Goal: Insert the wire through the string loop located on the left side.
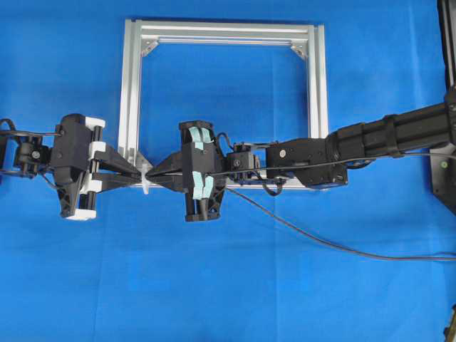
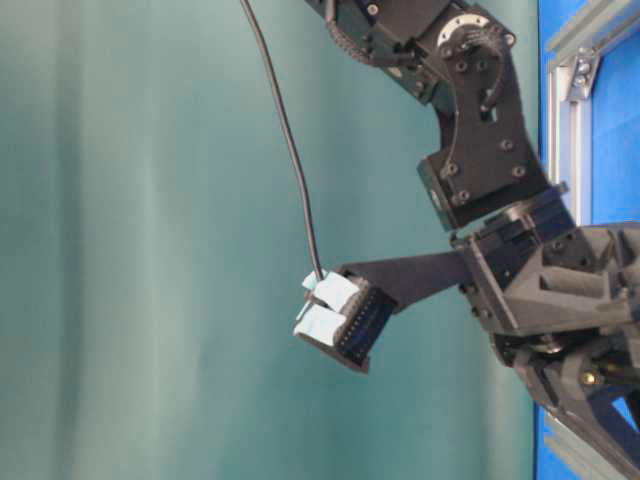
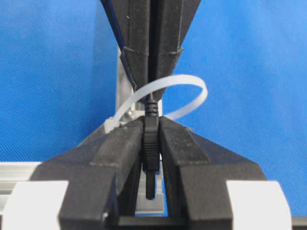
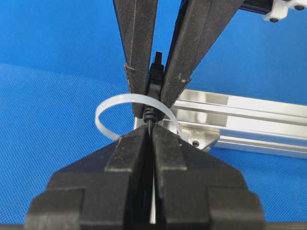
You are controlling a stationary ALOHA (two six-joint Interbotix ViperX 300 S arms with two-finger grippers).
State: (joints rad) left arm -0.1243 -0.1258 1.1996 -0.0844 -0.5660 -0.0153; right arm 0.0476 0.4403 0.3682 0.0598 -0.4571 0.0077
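The white string loop [image 3: 192,91] juts from the lower left corner of the silver frame [image 1: 132,92]. The wire's black plug [image 3: 150,143] has come through the loop, and my left gripper [image 3: 151,127] is shut on it. On the other side of the loop [image 4: 103,115], my right gripper [image 4: 149,132] is shut on the thin wire just behind the plug [image 4: 154,79]. Overhead, the left gripper [image 1: 140,173] and the right gripper [image 1: 154,171] meet tip to tip at the loop [image 1: 146,184].
The wire [image 1: 320,242] trails from the right gripper across the blue cloth to the right edge. A black mount [image 1: 443,171] stands at the right. In the table-level view the wire [image 2: 290,150] hangs down to teal tape [image 2: 335,300] on a gripper body.
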